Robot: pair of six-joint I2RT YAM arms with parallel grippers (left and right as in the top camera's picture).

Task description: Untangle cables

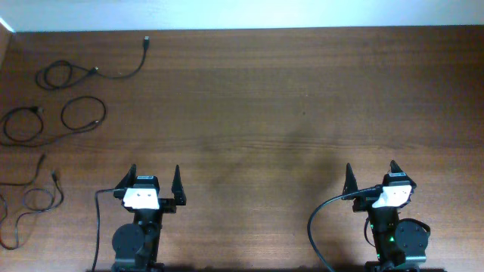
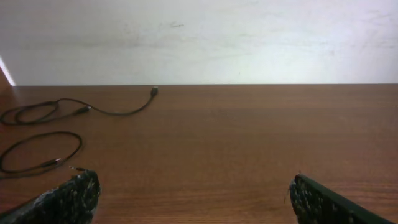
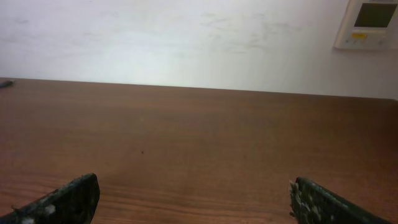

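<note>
Fingers on both my grippers stand spread as wide as they go, and neither pair holds or touches anything. From overhead, my left gripper (image 1: pixel 156 172) and my right gripper (image 1: pixel 370 168) sit at the near side of the table (image 1: pixel 302 106), well apart, tips pointing toward the far wall (image 1: pixel 227 11). My left wrist view shows only bare wood between the fingers (image 2: pixel 71 198), and my right wrist view shows the same.

The cables (image 1: pixel 94 72) lie on the left part of the table as separate loose loops, not knotted together. The far cord (image 2: pixel 118 113) runs from a loop at the left to a plug end close to the wall. Nearer sit the middle loops (image 1: pixel 63 115), two rings side by side; I cannot tell whether they are one cord or two. The near cord (image 1: pixel 55 177) lies left of my left gripper, close to the table's left edge, apart from my fingers.

Thicker arm cables (image 1: pixel 98 227) hang by my arms at the near edge. A white wall panel (image 3: pixel 372 23) is mounted on the wall far right of my right gripper. Nothing stands between my left gripper and the cords, and the middle and right of the table are open wood right up to the wall
</note>
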